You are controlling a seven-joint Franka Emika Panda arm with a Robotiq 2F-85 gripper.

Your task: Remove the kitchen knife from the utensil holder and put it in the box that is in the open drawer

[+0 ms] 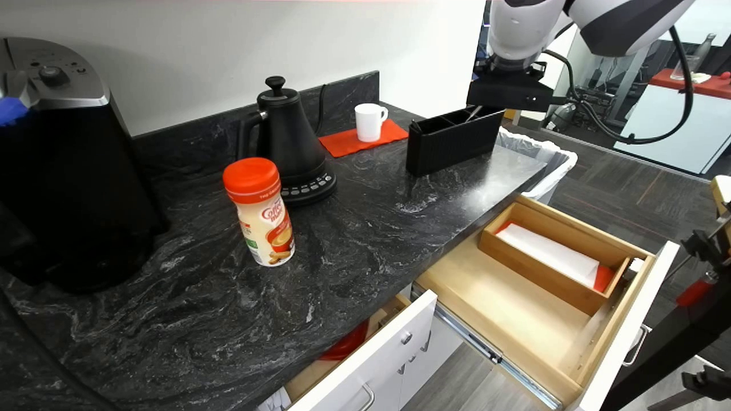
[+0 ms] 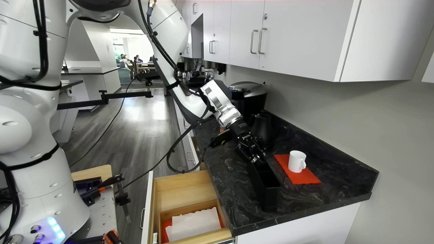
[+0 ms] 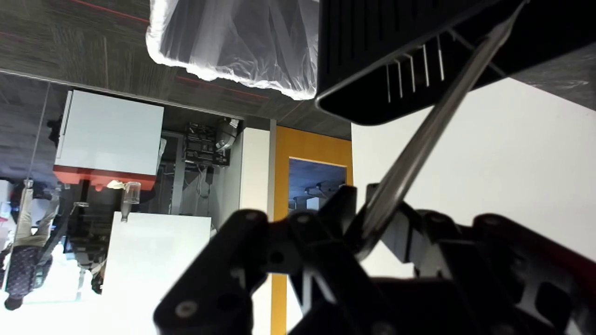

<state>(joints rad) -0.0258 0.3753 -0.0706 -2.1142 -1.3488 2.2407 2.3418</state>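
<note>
Holding the knife (image 3: pixel 421 151) in the claw (image 3: pixel 369 211), clamped on its upper end just above the holder (image 1: pixel 454 145); slanting down through the open top with the lower end inside, well apart from the box (image 1: pixel 534 271) in the drawer (image 1: pixel 502 302).

Has plain pale walls (image 2: pixel 390 128), white upper cabinets (image 2: pixel 295 37) with metal handles, and a black, pale-veined countertop (image 1: pixel 354 234). In an exterior view, runs back over a grey plank floor (image 2: pixel 129 142), with 2 shiny patches, towards a bright window (image 2: pixel 118 44). Shows dark carpet (image 1: pixel 605 177) with reddish streaks near a red-topped white cabinet (image 1: pixel 668 123); in the wrist view, includes an orange-brown frame (image 3: pixel 281 186) beside white wall.
</note>
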